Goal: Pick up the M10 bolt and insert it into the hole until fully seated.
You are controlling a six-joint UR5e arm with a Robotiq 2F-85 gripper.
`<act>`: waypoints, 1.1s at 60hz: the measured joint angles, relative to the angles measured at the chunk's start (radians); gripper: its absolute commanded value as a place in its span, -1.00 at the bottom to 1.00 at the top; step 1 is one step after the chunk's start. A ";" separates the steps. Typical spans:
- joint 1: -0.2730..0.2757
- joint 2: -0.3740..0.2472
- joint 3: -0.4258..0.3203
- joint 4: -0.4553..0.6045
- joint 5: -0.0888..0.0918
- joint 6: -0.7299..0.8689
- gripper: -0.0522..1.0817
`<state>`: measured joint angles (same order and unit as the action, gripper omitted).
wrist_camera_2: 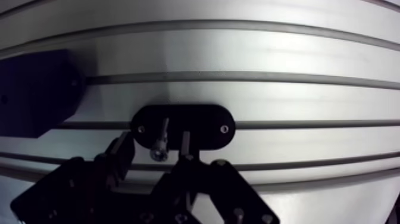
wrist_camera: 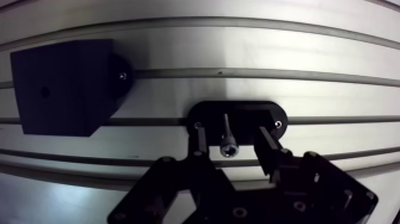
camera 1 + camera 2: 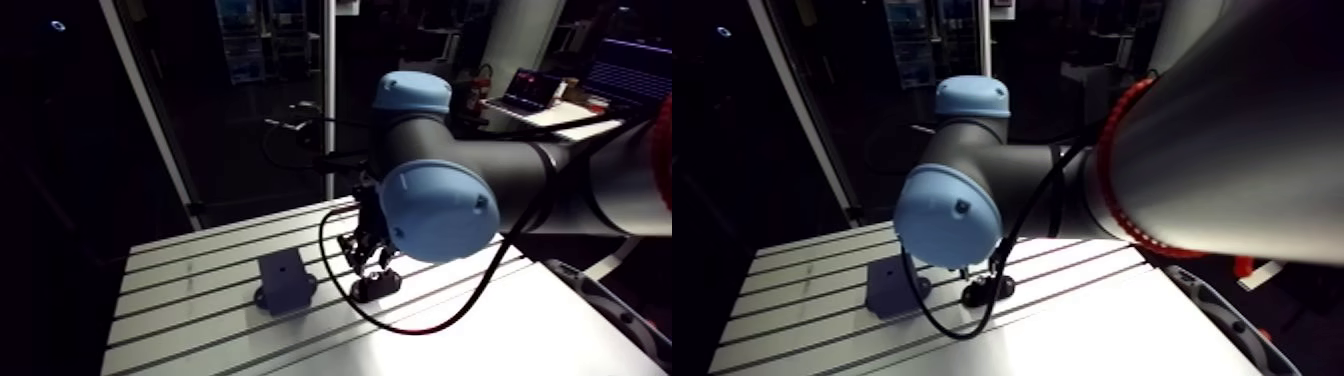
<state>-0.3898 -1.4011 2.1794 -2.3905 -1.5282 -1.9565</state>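
Two black fingers [image 2: 199, 143] of the claw [image 2: 231, 130] rise closest to the wrist view. They stand apart on either side of the M10 bolt [image 2: 227, 132], so the claw is open and, as far as I can see, neither pad touches the bolt. The bolt seems to stand in a black oval holder [image 2: 262, 113], its socket head towards the wrist. Nothing is picked up yet. I'd put the job at the very start of the grasp, with the closing, lift, carry and insertion all left to do.

The hole [image 2: 44, 92] shows as a small dark spot on the upper face of a dark block [image 2: 65, 83]. That block sits on the slotted aluminium table [image 2: 297, 53], near the holder and off to one side of the claw. Only bare table lies between holder and block, so I see nothing in the path. In the arm view the arm's own blue joint cap [image 3: 438, 210] hangs large in front and hides part of the claw. The holder's body sits close around the fingertips, which may leave little room as they close.
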 measured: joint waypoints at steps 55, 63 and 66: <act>-0.001 0.019 0.004 -0.006 -0.010 0.001 0.00; -0.001 0.020 0.002 -0.005 -0.011 0.001 0.02; -0.001 0.020 0.001 -0.005 -0.011 0.001 0.02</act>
<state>-0.3913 -1.3816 2.1805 -2.3956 -1.5394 -1.9552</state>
